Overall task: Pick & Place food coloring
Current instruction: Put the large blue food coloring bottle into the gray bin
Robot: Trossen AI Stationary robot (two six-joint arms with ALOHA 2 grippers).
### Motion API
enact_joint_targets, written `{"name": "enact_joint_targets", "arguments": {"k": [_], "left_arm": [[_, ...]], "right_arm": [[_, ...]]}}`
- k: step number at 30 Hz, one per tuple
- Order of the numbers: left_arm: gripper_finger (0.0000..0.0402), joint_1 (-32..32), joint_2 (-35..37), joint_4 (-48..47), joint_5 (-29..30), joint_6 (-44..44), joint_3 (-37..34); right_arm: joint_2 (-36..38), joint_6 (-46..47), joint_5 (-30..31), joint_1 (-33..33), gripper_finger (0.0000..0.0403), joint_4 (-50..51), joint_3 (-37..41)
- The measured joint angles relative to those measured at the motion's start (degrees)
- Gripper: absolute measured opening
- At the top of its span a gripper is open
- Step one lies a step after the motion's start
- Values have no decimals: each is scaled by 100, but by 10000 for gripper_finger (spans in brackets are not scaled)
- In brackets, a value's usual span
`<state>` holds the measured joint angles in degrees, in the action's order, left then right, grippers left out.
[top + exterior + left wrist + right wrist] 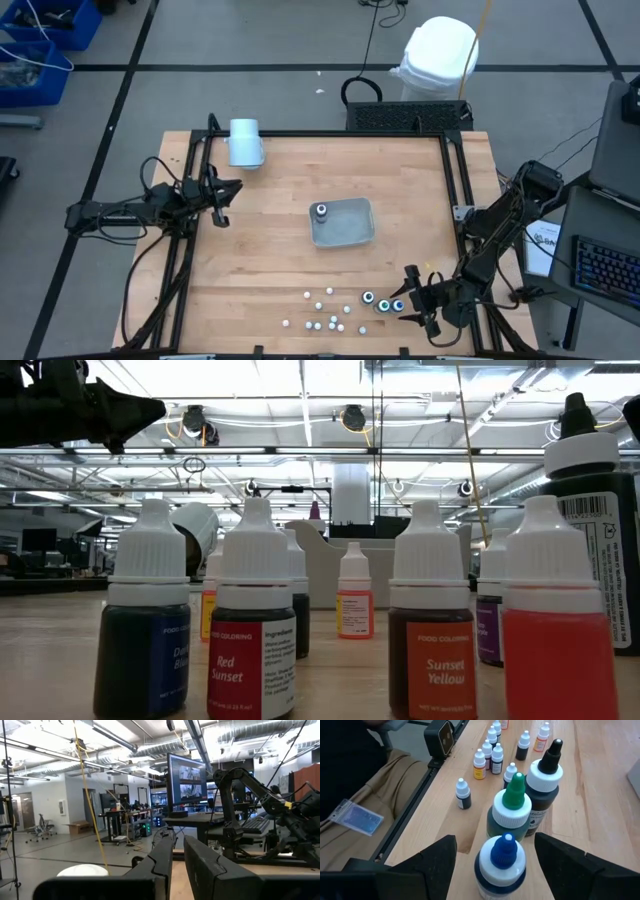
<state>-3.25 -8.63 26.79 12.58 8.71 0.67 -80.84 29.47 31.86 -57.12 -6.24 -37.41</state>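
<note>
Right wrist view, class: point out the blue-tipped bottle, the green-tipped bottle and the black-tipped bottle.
Blue-tipped bottle (501, 861), right wrist view, its white cap.
Green-tipped bottle (512, 809), right wrist view, its white cap.
Black-tipped bottle (546, 776), right wrist view, its white cap.

A wooden tabletop with a black metal frame carries a translucent grey-blue tray near its middle. A pale blue cylinder lies on its side at the far left corner of the tabletop. Beyond the far edge, on the floor, stands a white bin lined with a bag, next to a black crate. A blue crate sits on the floor at the far left. A keyboard rests on a desk to the right.
</note>
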Motion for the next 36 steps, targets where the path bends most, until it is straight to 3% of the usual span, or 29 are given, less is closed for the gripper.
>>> {"name": "enact_joint_targets", "arguments": {"k": [10, 27, 36], "left_arm": [[56, 0, -1, 0, 0, 4, 0], [56, 0, -1, 2, 2, 44, 0], [56, 0, -1, 2, 2, 13, -2]], "right_arm": [[0, 284, 2, 0, 247, 96, 0], [0, 68, 2, 2, 140, 96, 0], [0, 26, 4, 17, 119, 94, 0]]}}
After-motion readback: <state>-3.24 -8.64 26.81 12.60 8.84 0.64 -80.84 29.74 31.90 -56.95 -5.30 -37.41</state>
